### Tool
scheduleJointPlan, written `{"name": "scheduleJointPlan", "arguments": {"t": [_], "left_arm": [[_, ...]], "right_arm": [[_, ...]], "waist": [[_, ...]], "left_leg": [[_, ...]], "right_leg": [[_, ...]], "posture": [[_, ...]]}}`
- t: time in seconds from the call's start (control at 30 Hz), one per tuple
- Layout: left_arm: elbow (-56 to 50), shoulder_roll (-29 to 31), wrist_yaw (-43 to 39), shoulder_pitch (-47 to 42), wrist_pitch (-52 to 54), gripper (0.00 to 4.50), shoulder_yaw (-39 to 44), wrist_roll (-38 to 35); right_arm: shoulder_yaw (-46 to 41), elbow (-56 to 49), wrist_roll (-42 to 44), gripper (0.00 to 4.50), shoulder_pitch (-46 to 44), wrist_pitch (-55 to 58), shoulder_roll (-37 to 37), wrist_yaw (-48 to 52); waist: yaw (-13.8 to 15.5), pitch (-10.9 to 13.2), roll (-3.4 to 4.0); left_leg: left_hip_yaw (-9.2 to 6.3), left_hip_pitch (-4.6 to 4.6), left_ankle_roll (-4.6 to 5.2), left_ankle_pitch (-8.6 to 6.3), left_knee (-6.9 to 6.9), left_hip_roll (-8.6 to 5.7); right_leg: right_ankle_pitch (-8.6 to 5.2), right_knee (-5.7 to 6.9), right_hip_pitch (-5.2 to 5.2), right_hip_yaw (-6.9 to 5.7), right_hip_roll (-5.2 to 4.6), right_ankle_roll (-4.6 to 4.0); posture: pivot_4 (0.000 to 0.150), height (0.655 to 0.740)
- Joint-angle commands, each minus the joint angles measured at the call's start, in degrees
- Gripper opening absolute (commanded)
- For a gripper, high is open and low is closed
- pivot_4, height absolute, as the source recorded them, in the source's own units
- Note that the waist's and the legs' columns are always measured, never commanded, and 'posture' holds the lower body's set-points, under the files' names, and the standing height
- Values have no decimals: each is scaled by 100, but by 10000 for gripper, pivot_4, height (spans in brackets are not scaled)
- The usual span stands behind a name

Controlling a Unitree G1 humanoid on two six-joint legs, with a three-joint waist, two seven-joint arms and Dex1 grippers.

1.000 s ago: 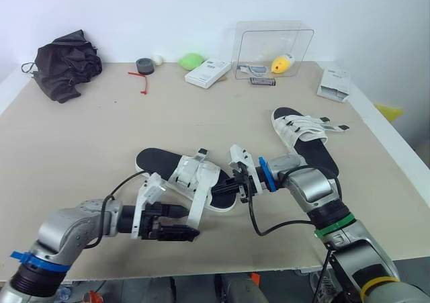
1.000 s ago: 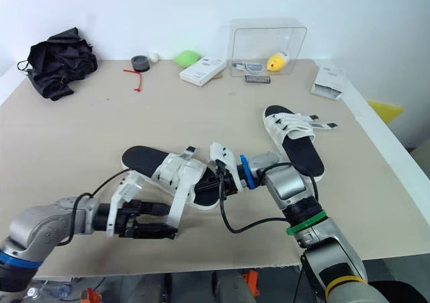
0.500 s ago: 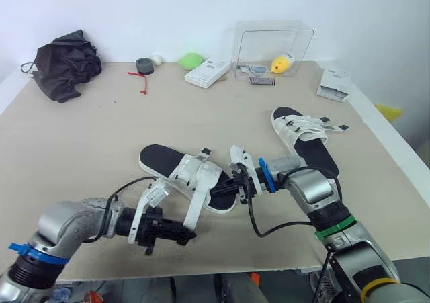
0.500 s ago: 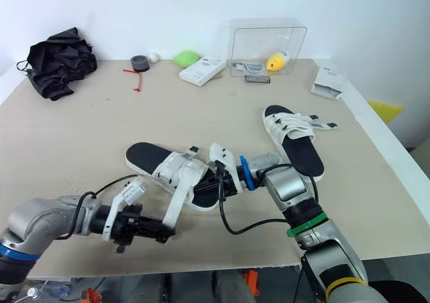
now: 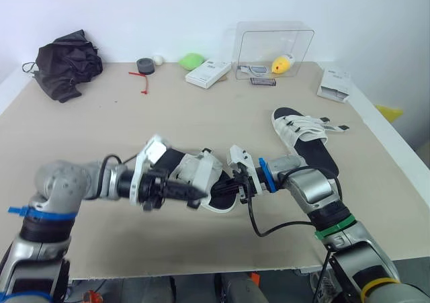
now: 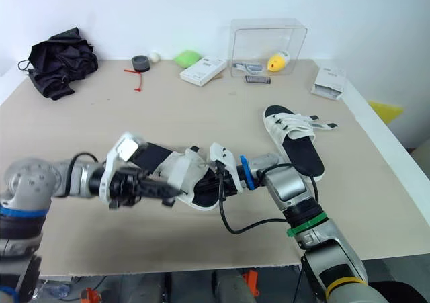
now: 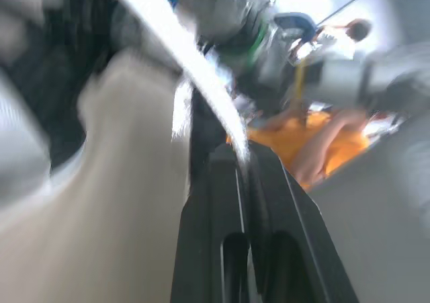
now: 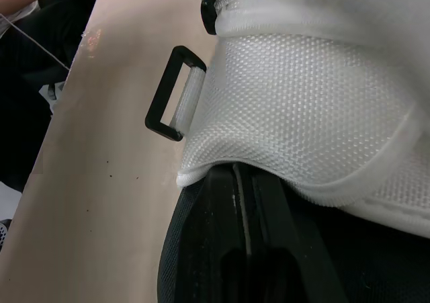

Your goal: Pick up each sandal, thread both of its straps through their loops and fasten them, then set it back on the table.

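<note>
the near sandal (image 5: 201,170) lies in the middle of the desk (image 5: 101,128). the left fingers (image 5: 181,192) are shut tight on its white strap (image 7: 201,74), and the right fingers (image 5: 225,190) are pressed together on its toe end. the other sandal (image 5: 306,142) sits apart on the right, and a clear box (image 5: 272,37) at the back holds a yellow thing (image 5: 282,63) and some small bits.

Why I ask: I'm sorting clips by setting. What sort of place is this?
Probably a robotics lab or test room, not a home: a plain table against a bare white wall, laid with unrelated props: a held sandal, a second sandal, a clear box, a tape roll.
</note>
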Motion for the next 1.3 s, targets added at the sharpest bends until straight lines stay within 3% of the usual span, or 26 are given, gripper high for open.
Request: {"name": "scheduleJointPlan", "arguments": {"t": [0.03,0.27,0.43,0.7,0.93,1.3], "left_arm": [[785,22,-262,-628,-142,694,-362,535],[1487,194,-1487,-1058,-1133,694,-1653,1923],[1769,30,-2081,-1224,-1419,694,-2161,2399],[2085,-230,-2350,-1284,-1778,694,-2066,2823],[2354,-487,-2357,-1191,-2769,694,-1912,3387],[2031,-282,-2757,-935,-2729,694,-1997,3589]], "right_arm": [[158,91,-57,0,30,32,44,9],[157,-22,-39,0,100,38,1,-6],[152,-56,-44,0,116,44,7,-55],[137,-105,-27,0,147,62,-13,-70],[140,-118,-24,0,167,59,18,-68],[120,-173,-3,0,205,114,6,-78]], "waist": [[5,0,-1],[-25,-1,3],[-23,-1,3],[-17,-2,3],[16,-2,3],[19,-2,4]], "left_leg": [[-2,-1,0,0,0,0],[-5,-4,-4,-2,-4,0],[-2,-4,-4,-2,-2,-1],[-4,-4,-3,-2,3,-1],[-3,-6,-3,-2,13,-2],[-3,-6,-2,-3,12,-1]], "right_leg": [[0,0,0,-2,1,0],[-2,0,-3,-1,5,-4],[-2,0,-3,0,4,-4],[-2,1,0,0,4,-3],[2,2,2,2,4,1],[2,3,1,3,5,2]], "posture": [[1500,7400],[1500,7400],[1500,7400],[1500,7400],[1500,7400],[1500,7400]]}}
